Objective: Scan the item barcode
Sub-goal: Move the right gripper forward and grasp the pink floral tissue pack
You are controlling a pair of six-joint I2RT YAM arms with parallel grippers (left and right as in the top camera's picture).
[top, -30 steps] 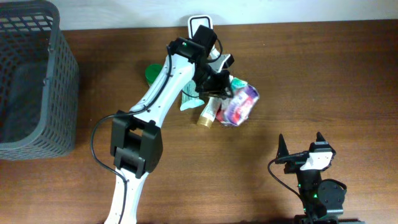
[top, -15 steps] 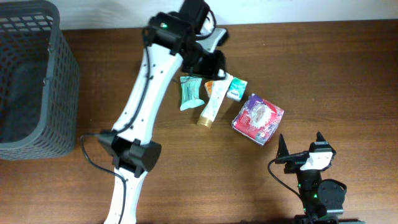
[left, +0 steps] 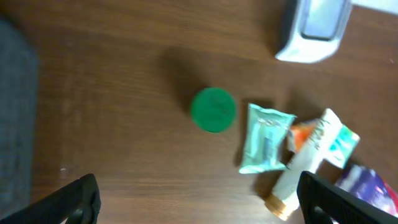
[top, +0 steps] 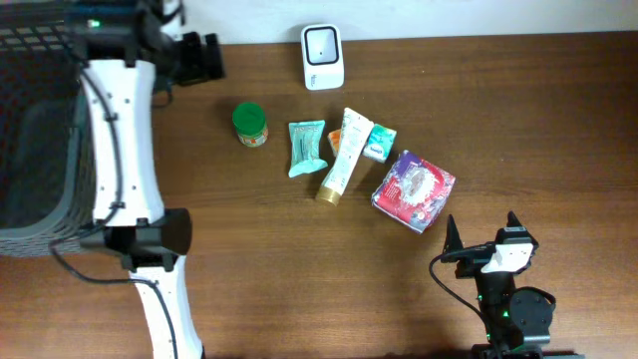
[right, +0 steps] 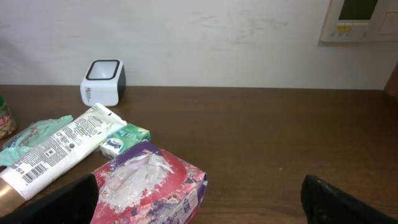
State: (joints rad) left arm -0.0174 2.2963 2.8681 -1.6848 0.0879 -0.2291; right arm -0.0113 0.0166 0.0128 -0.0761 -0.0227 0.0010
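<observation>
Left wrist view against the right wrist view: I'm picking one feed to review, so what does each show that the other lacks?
Only the left wrist: the whole round green jar lid, from above. Only the right wrist: the pale wall with its beige control panel, and the barcode on the white plastic tube. Both: the white box-shaped scanner, that tube, the teal foil sachet and the pink floral pack.

I can't read a single word or number anywhere. In my right wrist view the white tube (right: 62, 148) carries a barcode (right: 23, 170) near its lower end and lines of fine print, all too small to read. The white scanner (right: 102, 82) bears a faint mark on its side, and the small green box (right: 127, 138) has blue print. Both are illegible.
</observation>
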